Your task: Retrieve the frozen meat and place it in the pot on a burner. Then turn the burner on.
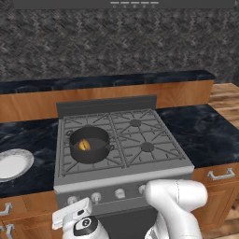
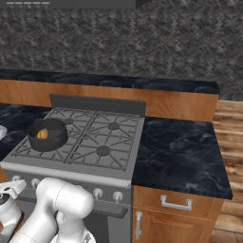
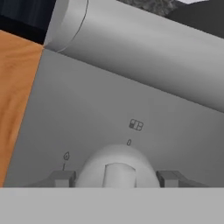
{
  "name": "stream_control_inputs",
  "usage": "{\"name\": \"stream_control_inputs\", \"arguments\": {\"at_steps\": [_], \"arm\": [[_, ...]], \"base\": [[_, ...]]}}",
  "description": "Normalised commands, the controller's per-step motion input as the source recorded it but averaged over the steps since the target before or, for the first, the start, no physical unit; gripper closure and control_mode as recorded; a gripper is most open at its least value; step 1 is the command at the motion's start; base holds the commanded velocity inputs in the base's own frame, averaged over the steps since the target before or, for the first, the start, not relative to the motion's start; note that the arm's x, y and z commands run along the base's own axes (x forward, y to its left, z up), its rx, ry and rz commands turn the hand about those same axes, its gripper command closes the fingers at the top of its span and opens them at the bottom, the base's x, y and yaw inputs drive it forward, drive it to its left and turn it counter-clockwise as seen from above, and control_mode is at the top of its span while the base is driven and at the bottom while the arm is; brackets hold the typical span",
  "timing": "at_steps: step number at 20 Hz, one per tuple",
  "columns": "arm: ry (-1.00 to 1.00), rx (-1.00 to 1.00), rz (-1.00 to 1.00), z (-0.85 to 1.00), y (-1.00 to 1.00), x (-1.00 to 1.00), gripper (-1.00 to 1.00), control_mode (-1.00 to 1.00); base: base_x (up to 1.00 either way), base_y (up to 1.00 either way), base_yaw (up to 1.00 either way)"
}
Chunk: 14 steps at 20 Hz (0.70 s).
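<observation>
The dark grey pot (image 1: 89, 150) (image 2: 48, 141) stands on the front left grate of the silver stove (image 1: 140, 161), over a burner it hides. Inside the pot lies the small orange-brown frozen meat (image 1: 84, 145) (image 2: 42, 134). My gripper (image 3: 116, 178) is low at the stove's front panel, its two fingertips (image 3: 61, 178) closed against either side of a rounded silver knob (image 3: 117, 164). From the left base view the hand (image 1: 72, 214) sits at the leftmost knob. No flame is visible.
A white plate (image 1: 11, 163) rests on the black counter left of the stove. Other front knobs (image 1: 120, 193) (image 2: 117, 196) line the panel. Wooden drawers with handles (image 2: 175, 203) flank the stove. My white arm (image 1: 177, 200) fills the foreground.
</observation>
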Motion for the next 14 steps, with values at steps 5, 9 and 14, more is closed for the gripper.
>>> {"name": "stream_control_inputs", "arguments": {"at_steps": [5, 9, 14], "arm": [[0.09, -0.07, 0.12, 0.0, 0.0, 0.0, 1.0, -1.0], [0.18, -0.08, 0.12, 0.0, 0.0, 0.0, 1.0, -1.0], [0.23, -0.1, 0.15, 0.0, 0.0, 0.0, 1.0, -1.0]], "base": [[0.0, 0.0, 0.0], [0.0, 0.0, 0.0], [0.0, 0.0, 0.0]]}}
